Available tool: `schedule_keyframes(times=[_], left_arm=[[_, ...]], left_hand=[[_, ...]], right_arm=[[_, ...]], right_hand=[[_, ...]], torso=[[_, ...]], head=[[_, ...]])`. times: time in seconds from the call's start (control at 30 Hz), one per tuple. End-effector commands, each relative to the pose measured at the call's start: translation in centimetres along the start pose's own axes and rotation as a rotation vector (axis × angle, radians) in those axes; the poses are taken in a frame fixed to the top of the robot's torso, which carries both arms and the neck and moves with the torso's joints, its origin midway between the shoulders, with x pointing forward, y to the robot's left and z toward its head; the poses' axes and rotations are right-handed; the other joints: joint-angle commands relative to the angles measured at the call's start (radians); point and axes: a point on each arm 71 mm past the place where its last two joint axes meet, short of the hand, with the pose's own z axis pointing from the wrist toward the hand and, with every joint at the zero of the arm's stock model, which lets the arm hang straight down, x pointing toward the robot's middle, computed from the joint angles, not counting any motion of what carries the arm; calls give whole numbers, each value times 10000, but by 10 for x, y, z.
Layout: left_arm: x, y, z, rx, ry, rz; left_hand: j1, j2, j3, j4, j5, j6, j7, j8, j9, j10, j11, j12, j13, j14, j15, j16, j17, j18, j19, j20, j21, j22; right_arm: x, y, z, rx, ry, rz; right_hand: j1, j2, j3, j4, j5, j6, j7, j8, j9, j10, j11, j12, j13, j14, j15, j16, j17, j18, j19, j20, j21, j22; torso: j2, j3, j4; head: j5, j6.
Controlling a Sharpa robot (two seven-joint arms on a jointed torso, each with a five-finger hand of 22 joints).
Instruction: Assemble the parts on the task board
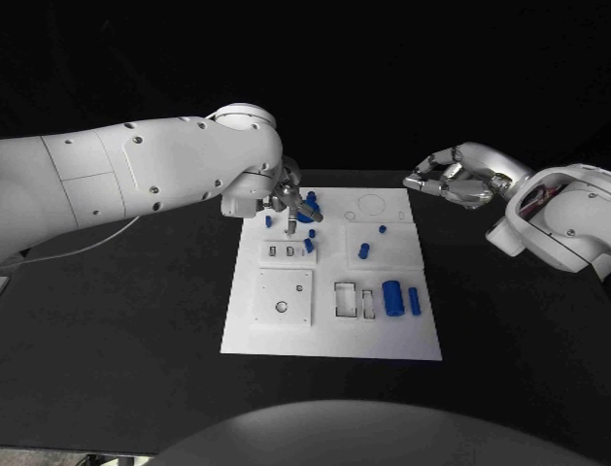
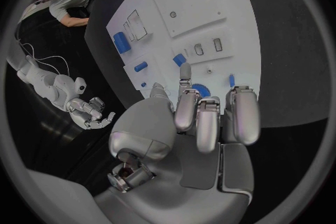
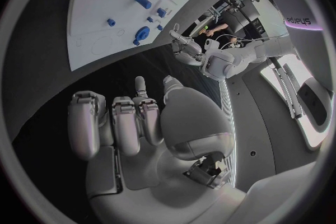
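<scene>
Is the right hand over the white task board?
No, the right hand hangs over black table beside the task board.

A: Where is access to the task board (image 1: 326,340) blocked?
B: The far left corner is covered by the left hand (image 1: 283,206), its fingers hanging among the small blue parts (image 1: 310,246) there.
A: And open room?
B: The near half is uncovered, apart from the large and the slim blue cylinders (image 1: 392,298). The right hand (image 1: 448,181) is held off the board's far right corner, over bare table (image 1: 529,340).
</scene>
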Motion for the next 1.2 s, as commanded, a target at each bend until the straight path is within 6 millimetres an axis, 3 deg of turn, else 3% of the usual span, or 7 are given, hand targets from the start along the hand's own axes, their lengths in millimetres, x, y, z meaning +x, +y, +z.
schedule_keyframes(times=[0.03, 0.33, 0.63, 1.2], left_arm=[[6, -1, 4, -104, 417, 94], [14, -2, 13, -117, 492, -146], [21, -3, 23, -167, 645, -302], [30, -4, 38, -224, 829, -708]], left_hand=[[141, -20, 108, 7, 59, -263, 67, -152, 46, 1306, -247, 2296, 2637, 1016, -30, 25, 2630, -131, -23, 26, 24, 79], [186, -24, 228, 48, 55, -566, 187, -434, 101, 1306, -140, 2296, 2637, 1016, 57, 25, 2630, -114, -116, 97, -28, 14], [83, -85, 287, 145, -327, -730, 283, -675, 186, 1306, -50, 2296, 2637, 1016, 142, 25, 2630, -98, -186, 186, -70, -12], [423, -135, 621, -37, 251, -803, 339, -924, 317, 1306, 23, 2296, 2637, 1016, 228, 25, 2630, -64, -328, 285, -156, -88]], right_arm=[[4, 1, 1, -3, 264, -143], [5, 3, 2, -111, 257, -232], [9, 2, 2, -83, 356, -215], [15, 2, 5, -64, 597, -168]], right_hand=[[149, -40, 41, -44, 73, 0, 7, -40, -25, 1039, -20, 38, 2632, 1043, -51, 34, 2629, 1, -144, 10, -105, 2033], [210, -45, 57, -44, 110, -18, 13, -57, -35, 1039, -13, 38, 2632, 1043, -47, 34, 2629, 15, -190, 14, -156, 2014], [247, -48, 67, -48, 129, -22, 17, -62, -38, 1039, -8, 38, 2632, 1043, -42, 34, 2629, 20, -210, 17, -178, 2006], [320, -42, 94, -55, 153, -23, 28, -67, -43, 1039, 10, 38, 2632, 1043, -31, 34, 2629, 28, -239, 24, -210, 1995]], torso=[[-2, 2, -19], [-15, 2, -9], [-20, 7, -14], [-21, 1, -3]], head=[[32, 1], [-8, 1], [56, 1], [11, 1]])
